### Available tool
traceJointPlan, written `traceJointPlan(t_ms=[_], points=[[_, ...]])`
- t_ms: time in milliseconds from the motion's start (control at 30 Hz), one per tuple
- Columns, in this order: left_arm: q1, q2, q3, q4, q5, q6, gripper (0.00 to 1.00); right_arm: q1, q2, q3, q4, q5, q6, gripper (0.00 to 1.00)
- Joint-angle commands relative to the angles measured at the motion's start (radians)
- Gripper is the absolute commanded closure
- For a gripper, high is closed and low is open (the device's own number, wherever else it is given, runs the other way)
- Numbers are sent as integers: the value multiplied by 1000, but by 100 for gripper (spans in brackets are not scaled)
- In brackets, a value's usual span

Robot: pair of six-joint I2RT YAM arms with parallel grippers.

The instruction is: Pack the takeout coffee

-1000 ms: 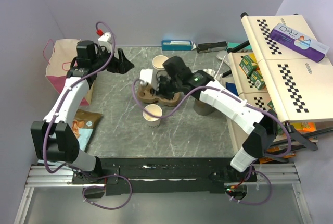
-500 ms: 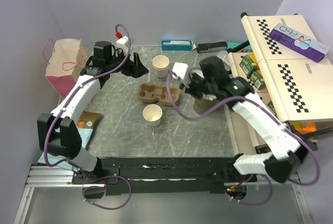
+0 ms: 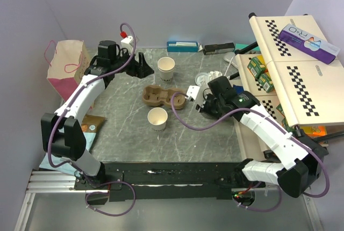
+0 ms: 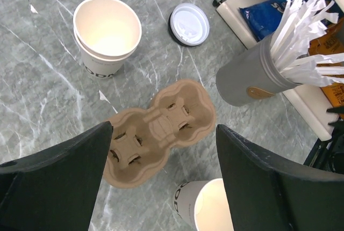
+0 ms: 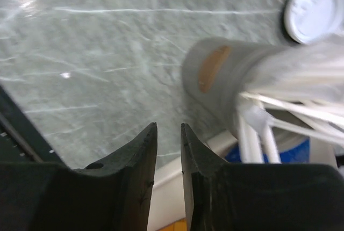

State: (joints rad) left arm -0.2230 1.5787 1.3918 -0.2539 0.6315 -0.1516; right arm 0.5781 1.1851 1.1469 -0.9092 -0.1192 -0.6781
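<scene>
Two nested off-white paper cups stand behind the brown cardboard two-cup tray [image 3: 161, 96], another [image 3: 157, 118] before it. The round white plastic lid [image 3: 203, 78] lies to the tray's right rear.

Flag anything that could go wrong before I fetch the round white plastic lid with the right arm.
1. The right gripper hangs near the grey cup of white straws; swinging toward the round white plastic lid could tip it.
2. The lid lies flat on the marble table and the jaws are barely parted, so it may slide, not lift.
3. The far off-white paper cups look nested; the open left gripper might lift both.
</scene>
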Motion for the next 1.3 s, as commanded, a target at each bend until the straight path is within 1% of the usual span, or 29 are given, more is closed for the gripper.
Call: traceJointPlan(t_ms=[0,267,567,667,700,767,800,867,900,1000,1200,1267], points=[[1,9,44,18,25,-11,16,-38,14,27,53,98,-4,68],[1,14,36,25,28,-22,16,-81,106,73,55,111,-37,68],[-1,20,30,18,33,-17,16,-103,143,59,76,118,-58,68],[1,26,30,19,39,-25,16,-107,149,51,75,112,-63,71],[1,27,32,18,42,-26,16,-109,153,50,72,107,-67,75],[-1,29,36,15,43,-26,16,-110,159,39,72,93,-74,79],[1,32,36,13,42,-26,16,-110,162,36,70,87,-80,84],[1,32,39,7,40,-23,16,-110,172,34,67,70,-84,88],[1,30,41,2,40,-23,16,-110,177,36,67,67,-89,92],[1,29,41,-10,37,-16,16,-110,188,54,64,49,-100,100],[-1,23,27,-11,30,-11,16,-110,225,106,75,7,-121,100],[1,23,27,-15,28,-11,16,-110,251,152,56,6,-120,100]])
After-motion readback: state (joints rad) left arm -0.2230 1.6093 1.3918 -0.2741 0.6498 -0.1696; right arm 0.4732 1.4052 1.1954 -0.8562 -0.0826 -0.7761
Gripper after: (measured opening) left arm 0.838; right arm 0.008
